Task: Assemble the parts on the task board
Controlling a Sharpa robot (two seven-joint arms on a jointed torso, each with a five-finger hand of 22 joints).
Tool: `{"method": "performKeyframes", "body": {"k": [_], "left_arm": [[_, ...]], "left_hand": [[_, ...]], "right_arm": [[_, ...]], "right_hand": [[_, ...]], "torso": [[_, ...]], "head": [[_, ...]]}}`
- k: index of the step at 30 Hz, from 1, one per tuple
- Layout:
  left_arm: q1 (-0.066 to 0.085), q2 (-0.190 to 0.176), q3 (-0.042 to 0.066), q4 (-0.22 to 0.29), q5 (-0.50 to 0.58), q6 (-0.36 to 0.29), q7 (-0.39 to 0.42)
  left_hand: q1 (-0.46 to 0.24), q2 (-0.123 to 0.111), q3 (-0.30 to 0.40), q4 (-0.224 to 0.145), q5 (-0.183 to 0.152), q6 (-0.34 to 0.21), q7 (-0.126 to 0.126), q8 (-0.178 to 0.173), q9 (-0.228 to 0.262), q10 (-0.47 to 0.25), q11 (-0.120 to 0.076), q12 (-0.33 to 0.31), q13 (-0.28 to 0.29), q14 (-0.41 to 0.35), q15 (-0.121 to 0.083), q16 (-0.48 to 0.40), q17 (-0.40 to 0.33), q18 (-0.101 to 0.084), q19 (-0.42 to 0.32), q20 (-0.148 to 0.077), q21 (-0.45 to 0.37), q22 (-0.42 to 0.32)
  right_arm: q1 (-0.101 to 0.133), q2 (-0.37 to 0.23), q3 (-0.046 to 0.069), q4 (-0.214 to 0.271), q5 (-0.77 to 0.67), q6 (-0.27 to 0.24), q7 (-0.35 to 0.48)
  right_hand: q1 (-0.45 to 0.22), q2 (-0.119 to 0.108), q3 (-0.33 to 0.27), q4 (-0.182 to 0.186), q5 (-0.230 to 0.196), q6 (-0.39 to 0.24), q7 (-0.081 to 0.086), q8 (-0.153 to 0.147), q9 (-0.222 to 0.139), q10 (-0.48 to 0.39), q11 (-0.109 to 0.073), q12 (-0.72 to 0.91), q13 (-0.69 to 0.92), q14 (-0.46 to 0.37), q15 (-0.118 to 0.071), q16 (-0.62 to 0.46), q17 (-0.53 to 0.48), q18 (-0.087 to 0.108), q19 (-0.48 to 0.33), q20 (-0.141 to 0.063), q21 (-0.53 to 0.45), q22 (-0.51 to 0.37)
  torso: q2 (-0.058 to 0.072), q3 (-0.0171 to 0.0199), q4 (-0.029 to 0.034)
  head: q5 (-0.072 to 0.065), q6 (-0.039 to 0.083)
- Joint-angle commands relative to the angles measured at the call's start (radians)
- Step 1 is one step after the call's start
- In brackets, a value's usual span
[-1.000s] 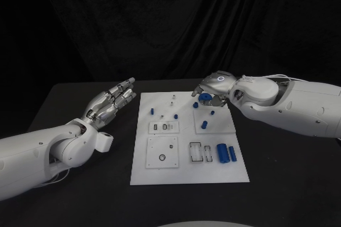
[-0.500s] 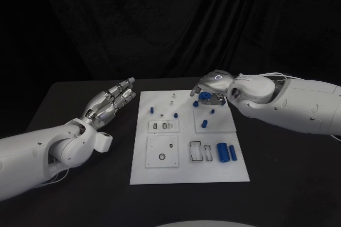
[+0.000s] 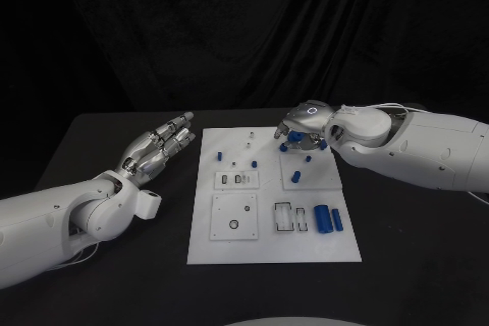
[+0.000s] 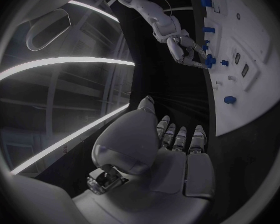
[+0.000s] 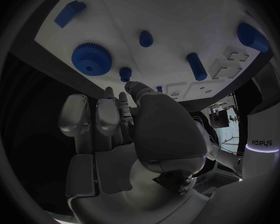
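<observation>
- The task board (image 3: pixel 271 249) is lying mid-counter (image 3: pixel 102 283), with blue parts spread over it.
- The right robot hand (image 3: pixel 302 136) is being held over the board's far right corner, fingers curled down around a blue gear (image 5: pixel 90 58). In the right wrist view the gear appears to be sitting on the board with the fingertips (image 5: pixel 126 87) just beside it. Whether it is being gripped cannot be told.
- The left robot hand (image 3: pixel 161 146) is being kept off the board's left edge, open, fingers straight, nothing held.
- Judged done: some small pegs are standing in the board, e.g. one (image 3: pixel 217 157) near the left edge and one (image 3: pixel 295 177) on the right panel.
- Judged left: two blue cylinders (image 3: pixel 325 218) are lying loose by the right edge, next to open rectangular slots (image 3: pixel 288 217). The round-hole plate (image 3: pixel 233 218) is looking unfilled.
- The task is being judged as partway, with the gear placement apparently in hand.
</observation>
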Motion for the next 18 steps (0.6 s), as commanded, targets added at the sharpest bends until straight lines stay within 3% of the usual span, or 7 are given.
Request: {"method": "performKeyframes", "body": {"k": [1,8,12,18], "left_arm": [[0.001,-0.001,0.001,0.001,-0.005,0.015,0.099],[0.001,-0.004,0.001,0.001,-0.005,0.017,0.097],[0.001,-0.004,0.001,-0.001,-0.005,0.019,0.095],[0.001,-0.003,0.001,-0.004,-0.005,0.022,0.093]], "left_hand": [[0.010,0.003,0.005,0.000,0.004,0.001,-0.002,0.006,0.001,0.000,0.007,0.006,0.001,-0.002,0.007,-0.004,-0.001,0.011,-0.001,0.008,0.004,0.001],[0.016,0.002,0.005,-0.001,0.004,-0.002,-0.006,0.005,0.000,0.000,0.010,0.006,0.001,-0.002,0.013,-0.004,-0.001,0.011,-0.001,0.011,0.004,0.001],[0.019,0.002,0.005,-0.001,0.004,-0.004,-0.006,0.005,0.000,0.000,0.010,0.006,0.001,-0.002,0.019,-0.004,-0.001,0.010,0.000,0.014,0.005,0.002],[0.020,0.002,0.004,0.000,0.004,-0.005,-0.007,0.004,0.000,0.000,0.010,0.006,0.001,-0.002,0.024,-0.004,-0.001,0.010,0.001,0.016,0.006,0.003]], "right_arm": [[-0.004,0.004,0.001,-0.009,-0.002,0.008,0.005],[-0.009,0.009,0.001,-0.023,0.003,0.015,0.022],[-0.012,0.008,0.001,-0.024,0.026,0.023,0.029],[-0.013,0.001,0.001,-0.018,0.042,0.028,0.035]], "right_hand": [[0.004,-0.006,0.008,0.002,0.001,0.008,-0.001,0.005,0.001,0.008,-0.001,-0.004,0.001,-0.002,-0.001,-0.002,0.001,-0.008,0.001,0.001,0.007,0.003],[0.008,-0.010,0.023,-0.001,0.001,0.028,-0.001,0.011,0.008,0.022,-0.005,-0.010,0.000,-0.007,-0.003,-0.010,-0.010,-0.007,-0.004,0.000,0.004,0.004],[0.002,-0.014,0.025,0.002,0.000,0.038,0.001,0.014,0.012,0.026,-0.004,-0.013,0.000,-0.008,-0.003,-0.011,-0.011,-0.007,-0.005,-0.001,0.003,0.006],[0.000,-0.016,0.025,0.003,0.000,0.041,0.003,0.014,0.013,0.026,-0.003,-0.014,-0.001,-0.009,-0.002,-0.012,-0.012,-0.007,-0.006,0.000,0.003,0.006]], "torso": [[0.005,-0.0008,0.0005],[0.006,-0.0006,0.0032],[0.006,-0.0012,0.0000],[0.006,-0.0018,0.0005]], "head": [[0.000,0.003],[-0.005,0.000],[0.001,-0.003],[0.003,-0.003]]}}
